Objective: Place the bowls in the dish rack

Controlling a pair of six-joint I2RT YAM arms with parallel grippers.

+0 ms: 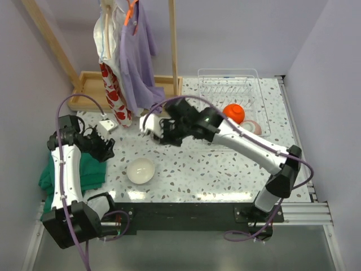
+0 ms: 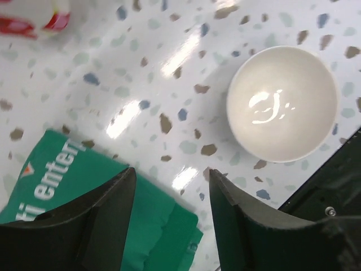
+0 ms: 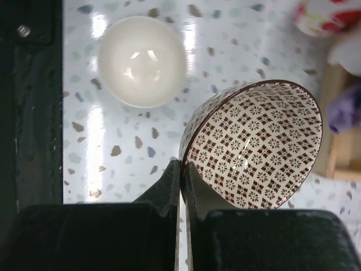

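- Green cloth [image 2: 62,164], left wrist view: slanted white print whose upper line reads "enter", with the word cut off at the cloth's edge.
- Same cloth, lower line: only "ti" can be read; the rest is hidden by the left gripper [image 2: 172,180] and the picture's edge.
- Beside "enter": a small red-and-white triangular logo, too small to read.

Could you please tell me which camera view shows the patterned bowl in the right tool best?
The right wrist view: the patterned bowl is close up, its lattice interior clear, its rim pinched by the right tool. The top view hides it behind the right gripper. The left wrist view misses it.
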